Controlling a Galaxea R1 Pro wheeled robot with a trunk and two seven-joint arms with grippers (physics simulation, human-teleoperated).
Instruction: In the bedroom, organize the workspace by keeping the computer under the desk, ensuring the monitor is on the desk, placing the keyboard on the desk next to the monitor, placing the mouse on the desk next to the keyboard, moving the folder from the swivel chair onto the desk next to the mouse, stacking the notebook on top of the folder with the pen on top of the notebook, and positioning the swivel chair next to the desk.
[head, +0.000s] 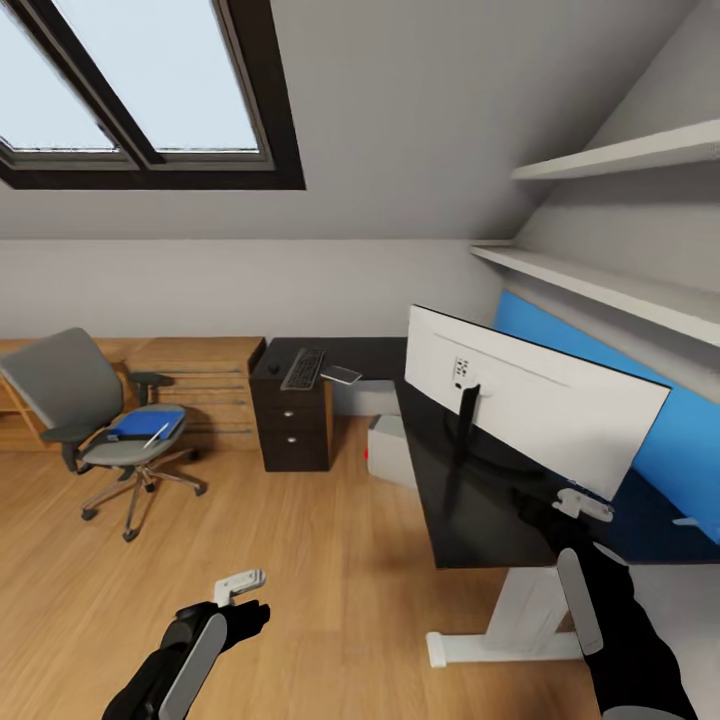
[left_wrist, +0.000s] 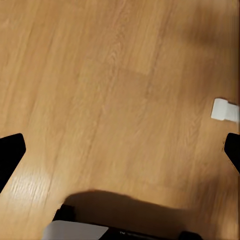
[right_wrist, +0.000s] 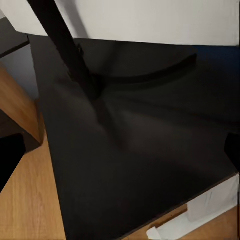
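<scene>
Hovering over the near edge of the desk (head: 470, 520), the right gripper (head: 580, 503) looks spread and empty, though its fingertips are hard to read; the left gripper (head: 240, 583) hangs released above the floor. The monitor (head: 535, 400) stands white-back-out. Farther left, the folder (head: 148, 424) lies on the swivel chair (head: 100, 420); the keyboard (head: 303, 368) rests on the desk's far end. Approach the monitor's stand slowly, gripping low to avoid tipping.

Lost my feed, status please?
Both grippers open, empty. Monitor on desk, back facing us. Folder on swivel chair.
</scene>
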